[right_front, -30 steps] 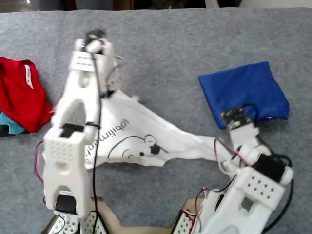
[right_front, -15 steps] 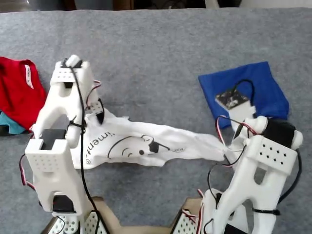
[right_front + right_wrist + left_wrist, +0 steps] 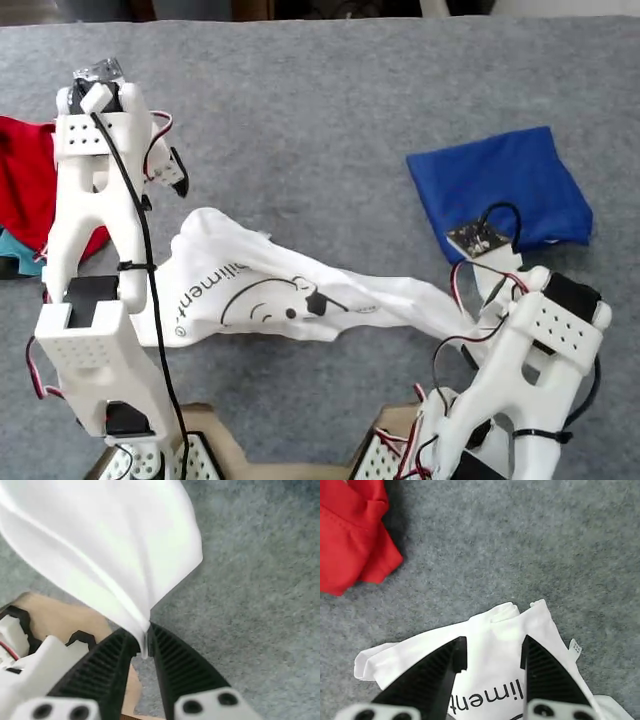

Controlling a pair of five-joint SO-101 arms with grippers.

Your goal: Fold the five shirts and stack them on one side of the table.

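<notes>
Soft, light and limp, the white shirt (image 3: 280, 290) lies stretched across the near middle of the table (image 3: 350, 110), its right end pinched tight by the fingers of the right gripper (image 3: 145, 647), while the left gripper (image 3: 490, 655) hovers spread and empty above the left edge, likely the best hold.

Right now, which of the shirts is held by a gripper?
The white shirt, its end pinched by the right gripper; the blue shirt and red shirt lie free.

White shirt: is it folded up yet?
No, not folded. The white shirt lies stretched and rumpled on the table, one end pinched by the right gripper.
</notes>
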